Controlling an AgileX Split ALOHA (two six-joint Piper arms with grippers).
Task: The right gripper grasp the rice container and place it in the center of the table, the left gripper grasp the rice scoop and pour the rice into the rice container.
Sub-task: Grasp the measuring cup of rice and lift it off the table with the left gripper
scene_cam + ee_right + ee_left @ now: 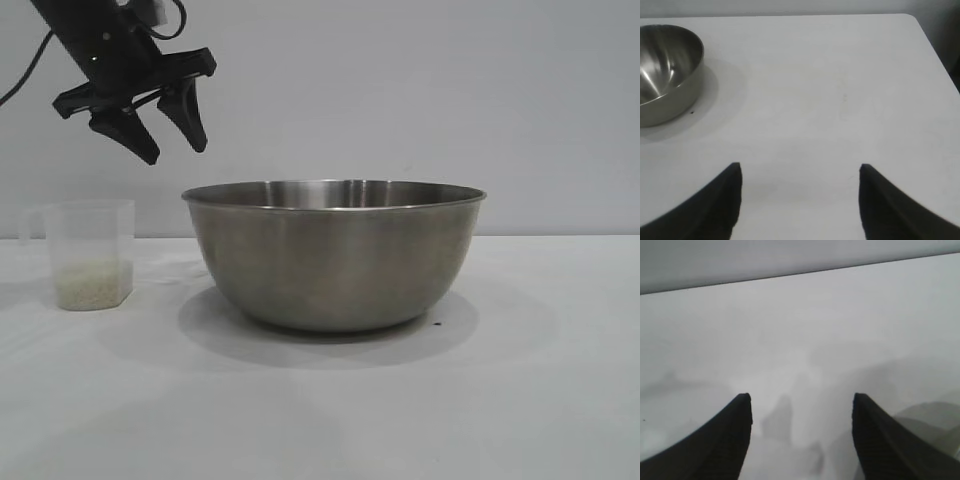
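Observation:
The rice container (335, 255), a large steel bowl, stands in the middle of the white table (500, 400); it also shows in the right wrist view (665, 70), apparently empty. The rice scoop (90, 254), a clear plastic cup, stands at the left with rice (93, 283) in its bottom. My left gripper (175, 150) hangs open and empty in the air above and just right of the scoop; its fingers (735, 435) spread wide over bare table. My right gripper (800, 167) is open and empty over bare table, well away from the bowl, and out of the exterior view.
A tiny dark speck (436, 323) lies on the table beside the bowl's base. The table's rounded corner (912, 20) and side edge show in the right wrist view. A plain grey wall stands behind the table.

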